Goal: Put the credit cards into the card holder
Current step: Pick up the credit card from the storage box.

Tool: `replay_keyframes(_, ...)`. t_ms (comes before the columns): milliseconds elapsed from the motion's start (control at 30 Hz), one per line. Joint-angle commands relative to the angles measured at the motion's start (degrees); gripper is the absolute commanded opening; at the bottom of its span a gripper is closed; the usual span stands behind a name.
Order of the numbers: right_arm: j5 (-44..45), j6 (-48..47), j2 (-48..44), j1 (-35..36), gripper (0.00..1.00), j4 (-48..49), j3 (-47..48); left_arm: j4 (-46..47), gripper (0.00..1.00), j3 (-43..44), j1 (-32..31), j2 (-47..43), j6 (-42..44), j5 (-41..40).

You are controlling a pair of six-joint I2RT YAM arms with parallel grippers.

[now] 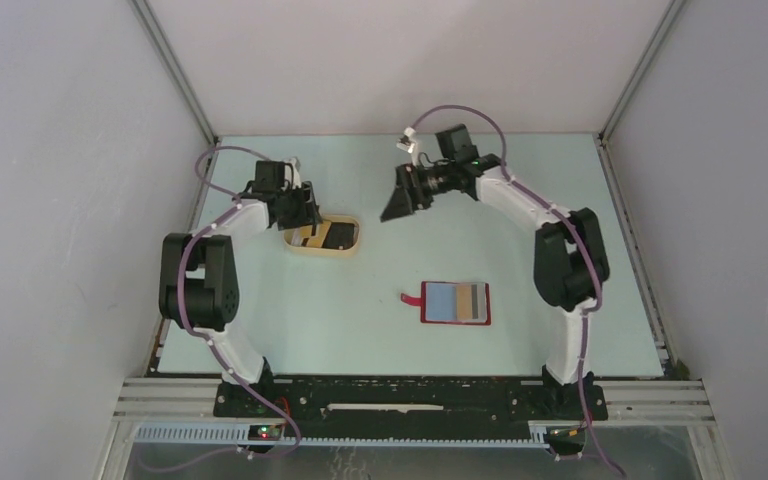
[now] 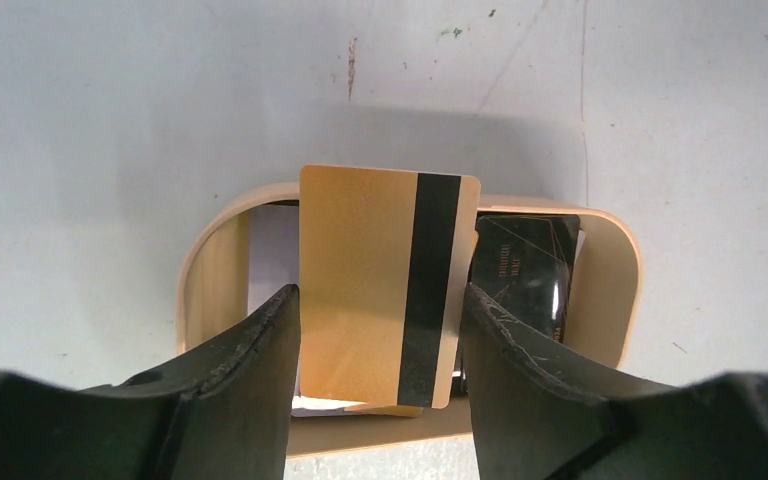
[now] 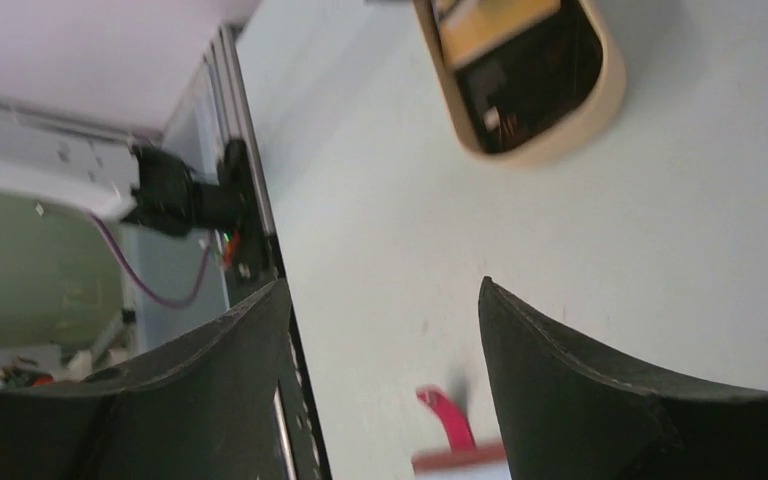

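Observation:
My left gripper (image 1: pixel 305 216) hangs over the tan dish (image 1: pixel 352 247), and its jaws are closed on the side edges of an orange-yellow credit card (image 2: pixel 360 280) with a dark stripe. The card stands tilted up out of the dish (image 2: pixel 600 300), its top past the far rim. A white card (image 2: pixel 273 250), a black card (image 2: pixel 525 265) and another orange-yellow corner (image 2: pixel 390 408) lie in the dish. The red card holder (image 1: pixel 455 302) lies open on the table with pale blue and tan inside. My right gripper (image 1: pixel 398 208) is open and empty, in the air behind the holder.
The holder's red strap (image 1: pixel 410 296) sticks out to its left; it also shows in the right wrist view (image 3: pixel 445 415). The dish shows at the top of that view (image 3: pixel 560 120). Grey walls and metal rails (image 1: pixel 175 75) bound the pale table.

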Motion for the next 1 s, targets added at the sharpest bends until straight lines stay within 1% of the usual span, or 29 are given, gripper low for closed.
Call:
replay_keyframes(0,2.62,21.9,8.12,4.13,0.76,10.89,10.65,4.92,0.38,-2.93,1.63,-3.09,-1.83,6.06)
replay_keyframes(167,4.9,34.63,15.39,7.04,0.75,18.5,17.56,6.54,0.36,-4.23,2.58,-2.4,-2.36,8.97)
replay_keyframes(233,6.81,39.46,18.22,7.85,0.73,19.76,20.02,7.38,0.35,-4.74,2.92,-2.26,-2.71,10.1)
replay_keyframes(333,8.42,45.85,21.92,8.63,0.68,21.32,23.4,8.57,0.34,-5.68,3.38,-2.57,-3.27,11.54)
replay_keyframes(400,9.6,49.09,23.41,9.23,0.64,24.25,23.95,9.3,0.34,-6.27,3.59,-3.02,-3.68,12.26)
replay_keyframes(600,13.66,52.63,28.41,10.91,0.64,25.51,27.84,10.59,0.33,-7.35,3.79,-3.58,-4.51,14.46)
replay_keyframes(967,17.63,53.16,32.89,12.62,0.63,24.48,31.3,12.35,0.33,-9.97,3.79,-5.28,-5.83,16.16)
